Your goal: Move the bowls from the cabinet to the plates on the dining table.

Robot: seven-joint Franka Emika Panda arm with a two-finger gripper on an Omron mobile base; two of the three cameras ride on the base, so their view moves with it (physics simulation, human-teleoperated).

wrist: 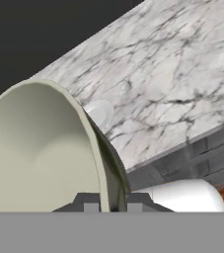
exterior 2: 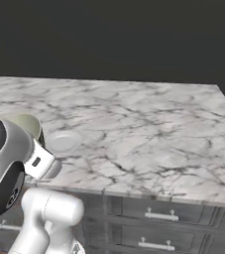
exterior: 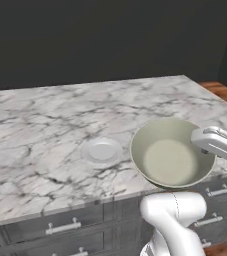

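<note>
Bowl: a pale cream-green bowl (exterior: 171, 157) is up in the air, tipped a bit, over the near edge of the table. In the hand view the bowl (wrist: 39, 148) is big and close, with its rim running down between the finger tips.
Gripper: the gripper (wrist: 108, 205) has its two dark fingers pressed together on the bowl's rim, one on each side. In the left base view the gripper (exterior: 205, 145) is at the right side of the bowl.
Plate: one small grey-white plate (exterior: 101, 150) lies flat on the table, just beside the bowl on its left. Nothing sits on it. It shows too in the right base view (exterior 2: 64, 141).
Table: the dining table (exterior: 45, 125) has a white marble top with grey lines.
Drawers: dark grey drawers (exterior 2: 156, 216) with short silver handles are under the top.
</note>
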